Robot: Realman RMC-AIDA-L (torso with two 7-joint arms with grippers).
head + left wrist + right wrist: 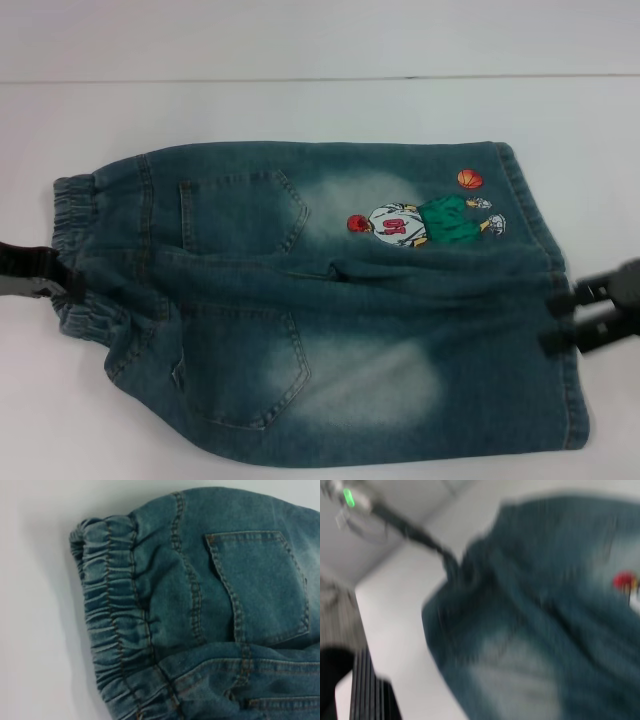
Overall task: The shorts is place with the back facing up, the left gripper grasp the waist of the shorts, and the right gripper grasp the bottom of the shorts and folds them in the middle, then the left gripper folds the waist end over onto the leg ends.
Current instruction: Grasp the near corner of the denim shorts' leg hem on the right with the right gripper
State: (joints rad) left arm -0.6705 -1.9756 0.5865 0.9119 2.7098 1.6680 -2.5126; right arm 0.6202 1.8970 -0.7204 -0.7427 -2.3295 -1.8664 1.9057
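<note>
The shorts (pixel 330 330) lie back up on the white table, with both patch pockets and the embroidered player (pixel 420 222) showing. The gathered waist (pixel 75 215) is at the left and the straight leg hems (pixel 535 200) are at the right. My left gripper (pixel 70 288) is at the middle of the waistband and looks shut on it, with denim bunched there. The left wrist view shows the elastic band (pixel 107 610) and a ridge of cloth. My right gripper (pixel 550 312) is at the middle of the hems, its two fingers apart and their tips over the edge.
The white table (pixel 300 110) runs all round the shorts, with its far edge line at the back. In the right wrist view the shorts (pixel 545 630) fill the right part of the frame, the left arm (pixel 420 532) shows far off, and a dark object (pixel 370 695) stands beyond the table edge.
</note>
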